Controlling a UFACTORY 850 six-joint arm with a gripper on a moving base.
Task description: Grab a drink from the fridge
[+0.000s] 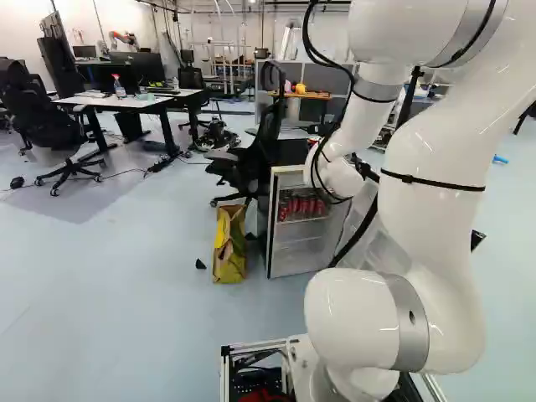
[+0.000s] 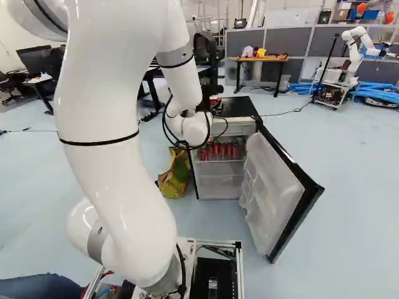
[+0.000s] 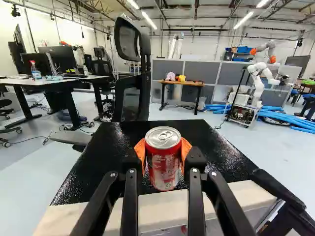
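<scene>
Red drink can (image 3: 164, 164), one, upright; clamped between orange pads (image 3: 140, 149) of gripper (image 3: 164, 153), by black fridge top (image 3: 214, 140), right base view's upper middle. Removal apparently achieved; next: steady carry clear.

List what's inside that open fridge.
Inside the fridge, red cans stand together on a shelf. Anything behind the front cans is covered by them, and I cannot make out what, if anything, the pale lower part holds.
</scene>
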